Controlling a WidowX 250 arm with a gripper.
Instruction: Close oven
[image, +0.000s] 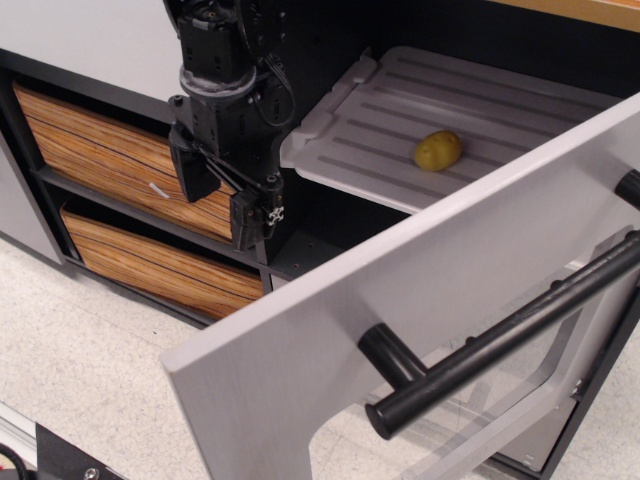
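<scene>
Gripper (228, 192) hangs empty, fingers parted. To its right the oven (330, 300) stands with door swung open, black bar handle (500, 340) below-right; a yellow potato (438, 150) rests on the ribbed rack (400, 110).

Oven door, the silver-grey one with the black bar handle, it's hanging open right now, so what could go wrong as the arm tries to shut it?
1. The black gripper sits near the free edge of the silver-grey oven door, between the door and the cabinet, so it could get pinched as the door swings shut.
2. The yellow potato-like toy lies loose on the pale ribbed rack; a hard slam might roll it.
3. The long black bar handle is far from the gripper, so using it would take a longer reach.
</scene>
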